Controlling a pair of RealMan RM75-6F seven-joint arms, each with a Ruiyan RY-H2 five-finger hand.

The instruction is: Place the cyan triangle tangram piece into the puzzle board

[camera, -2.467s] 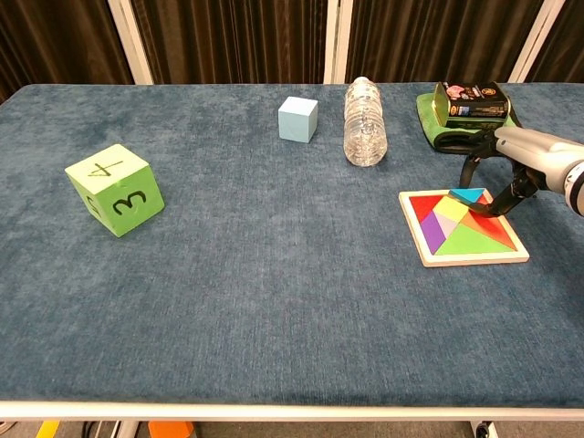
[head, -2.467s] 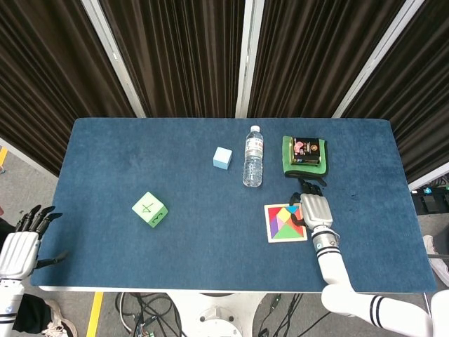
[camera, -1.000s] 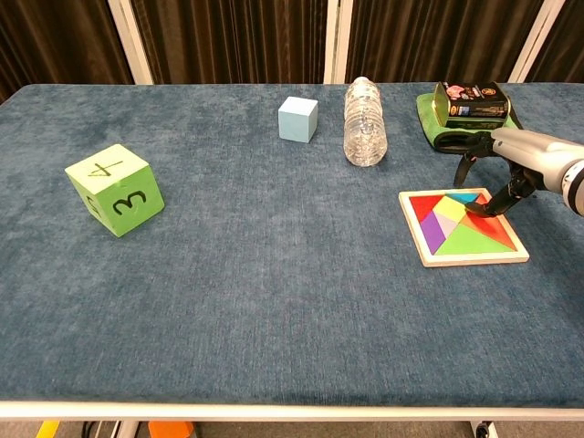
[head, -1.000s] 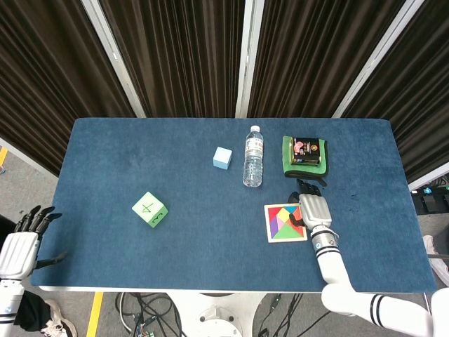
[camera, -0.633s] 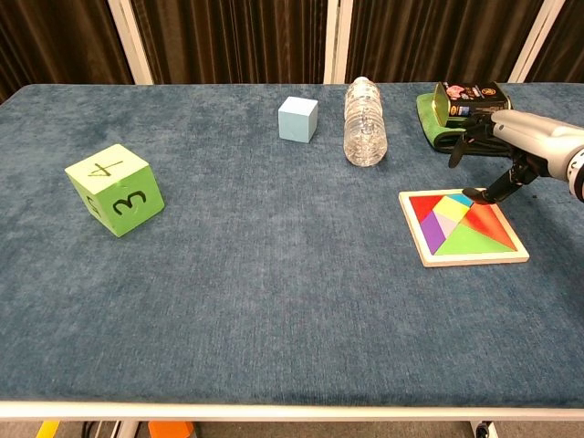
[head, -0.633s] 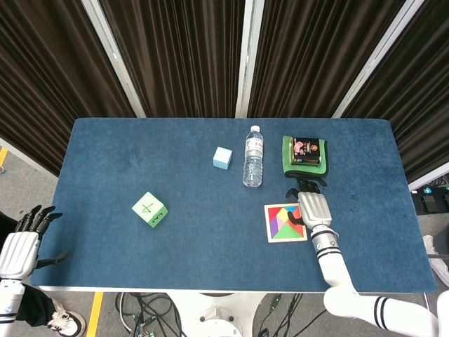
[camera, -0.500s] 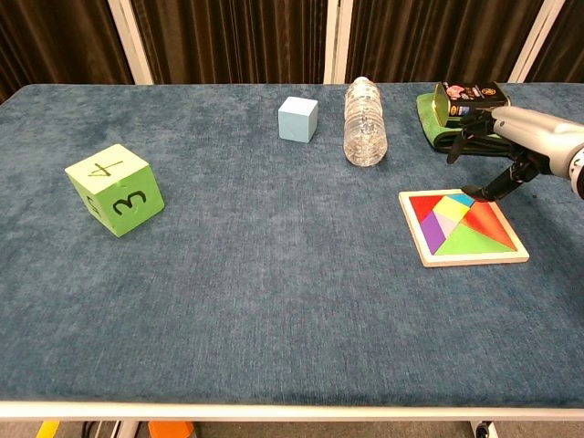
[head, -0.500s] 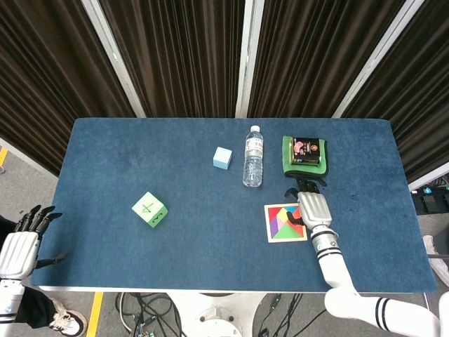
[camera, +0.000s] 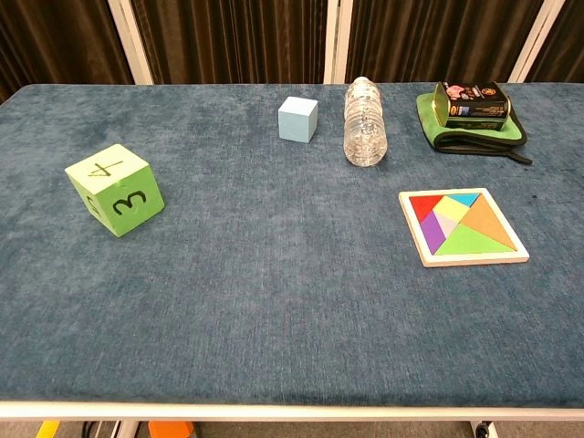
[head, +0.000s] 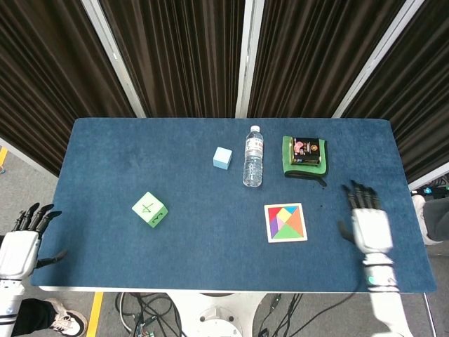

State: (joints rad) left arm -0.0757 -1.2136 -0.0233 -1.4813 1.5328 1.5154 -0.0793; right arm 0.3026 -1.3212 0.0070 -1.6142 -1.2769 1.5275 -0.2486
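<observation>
Small cyan triangle tangram piece [camera: 467, 198] is sitting flush in the white-framed square puzzle board [camera: 464, 226], at its far edge. Right hand [head: 369, 223] is hovering nearer, toward the table's right edge, fingers spread, holding nothing. Left hand [head: 21, 242] is hanging off the table's near-left corner, likewise empty.

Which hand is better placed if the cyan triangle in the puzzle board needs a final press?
The right hand: it is open just right of the puzzle board, while the left hand hangs off the table's near-left corner.
</observation>
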